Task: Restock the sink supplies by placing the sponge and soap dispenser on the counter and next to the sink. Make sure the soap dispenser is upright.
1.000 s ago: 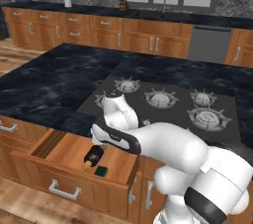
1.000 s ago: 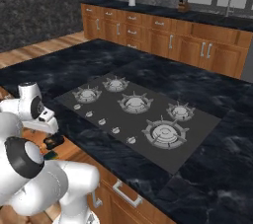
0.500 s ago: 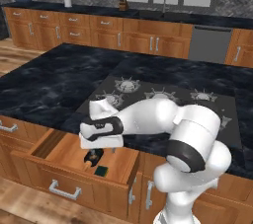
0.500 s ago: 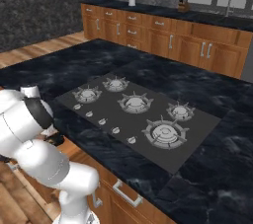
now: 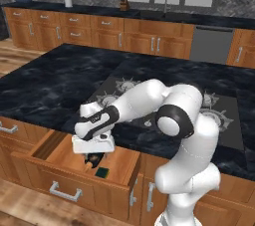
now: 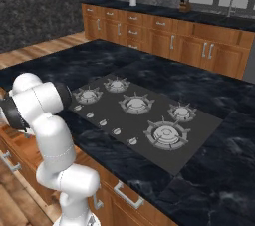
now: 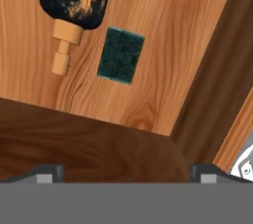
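Arm (image 5: 149, 100) bends down, open claw (image 7: 126, 171) over drawer (image 5: 60, 163).

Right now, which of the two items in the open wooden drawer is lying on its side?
The dark bottle with the orange-gold pump, pump pointing along the drawer floor; the green-topped sponge beside it lies flat.

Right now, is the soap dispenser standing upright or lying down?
Lying down. The soap dispenser rests on its side on the open drawer floor, pump pointing sideways, beside the sponge.
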Motion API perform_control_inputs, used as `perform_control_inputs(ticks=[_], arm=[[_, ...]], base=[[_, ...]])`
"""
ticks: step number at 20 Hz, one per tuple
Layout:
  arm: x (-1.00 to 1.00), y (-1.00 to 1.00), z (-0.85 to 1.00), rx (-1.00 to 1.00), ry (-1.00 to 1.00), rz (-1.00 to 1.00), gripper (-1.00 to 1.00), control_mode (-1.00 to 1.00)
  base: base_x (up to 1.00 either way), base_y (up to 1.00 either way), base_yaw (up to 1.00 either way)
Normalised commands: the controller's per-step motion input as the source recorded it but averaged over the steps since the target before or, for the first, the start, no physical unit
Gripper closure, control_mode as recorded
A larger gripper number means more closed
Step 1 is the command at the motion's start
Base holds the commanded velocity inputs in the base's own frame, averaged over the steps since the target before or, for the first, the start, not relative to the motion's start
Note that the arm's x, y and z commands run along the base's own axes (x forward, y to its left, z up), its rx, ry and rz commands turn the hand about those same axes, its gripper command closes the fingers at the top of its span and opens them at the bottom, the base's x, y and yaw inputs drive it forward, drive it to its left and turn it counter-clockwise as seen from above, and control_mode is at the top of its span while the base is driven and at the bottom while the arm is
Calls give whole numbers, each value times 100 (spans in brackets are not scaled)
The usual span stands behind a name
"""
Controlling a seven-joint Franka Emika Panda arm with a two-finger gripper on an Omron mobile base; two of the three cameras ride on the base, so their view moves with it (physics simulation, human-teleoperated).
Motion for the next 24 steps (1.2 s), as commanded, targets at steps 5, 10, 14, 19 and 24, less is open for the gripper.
perform_control_inputs(ticks=[5,10,14,19,24], arm=[[0,5,-38,0,0,-11,-100,-100],[0,0,-55,0,-2,-7,-100,-100],[0,0,-51,0,-2,-5,-100,-100],[0,0,-46,1,-5,-3,-100,-100],[-1,0,-40,5,-6,-2,-100,-100]], base=[[0,0,0],[0,0,0],[0,0,0],[0,0,0],[0,0,0]])
